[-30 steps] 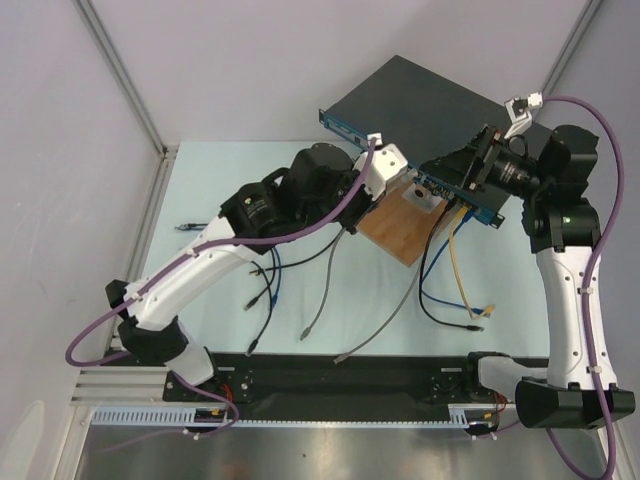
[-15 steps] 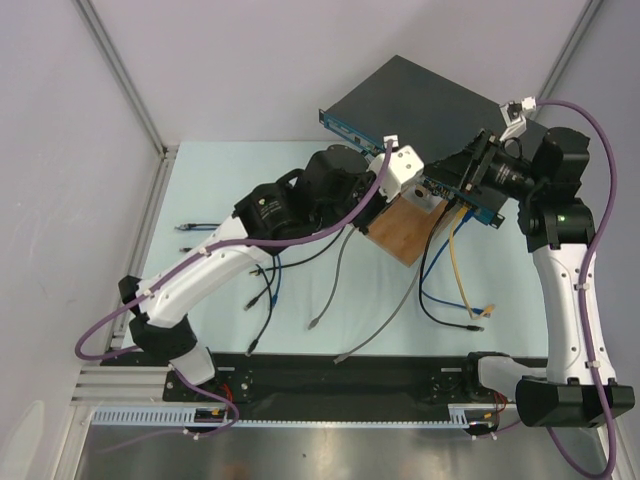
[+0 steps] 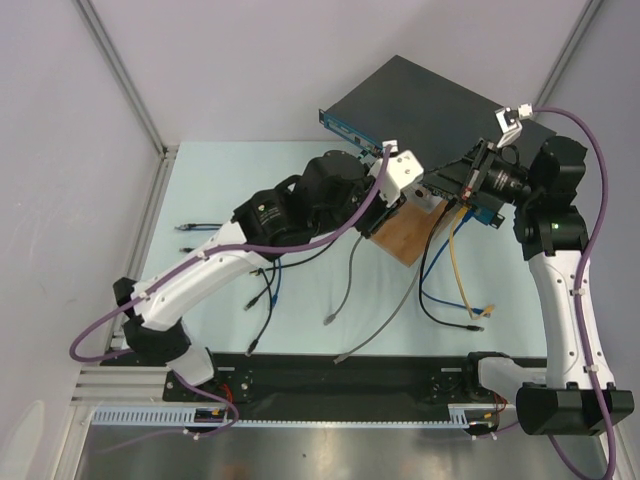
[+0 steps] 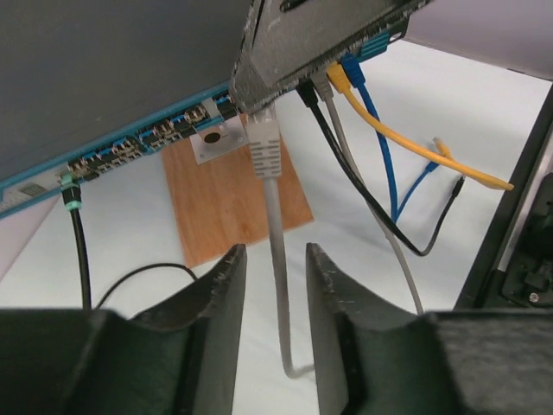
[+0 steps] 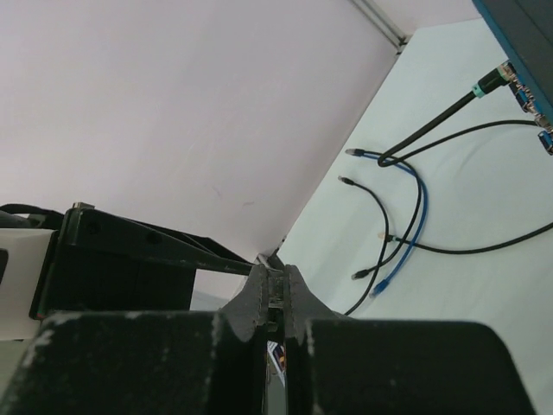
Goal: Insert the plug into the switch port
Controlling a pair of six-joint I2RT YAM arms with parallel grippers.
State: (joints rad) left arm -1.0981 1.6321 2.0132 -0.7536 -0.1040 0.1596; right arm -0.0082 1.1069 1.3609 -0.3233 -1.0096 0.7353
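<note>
The switch (image 3: 420,95) is a flat black box at the back, its blue socket face (image 4: 138,143) running across the left wrist view. A grey plug (image 4: 266,147) with a ribbed boot hangs in front of that face. Its head is hidden under my right gripper (image 4: 259,99), which is shut on it. The plug's grey cable (image 4: 278,285) drops between the fingers (image 4: 220,294) of my left gripper (image 4: 275,251), which is open and not touching it. In the right wrist view my right gripper (image 5: 276,275) has its pads together on a thin piece.
A brown wooden board (image 3: 400,232) lies on the table under both grippers. Yellow (image 3: 460,270), blue and black cables hang from the switch at the right. A black cable with a green collar (image 4: 71,194) sits in a port at the left. Loose cables (image 3: 262,290) lie near the front.
My right gripper has closed on the grey plug. My left gripper has opened, letting go of the cable, after moving right toward the switch face.
</note>
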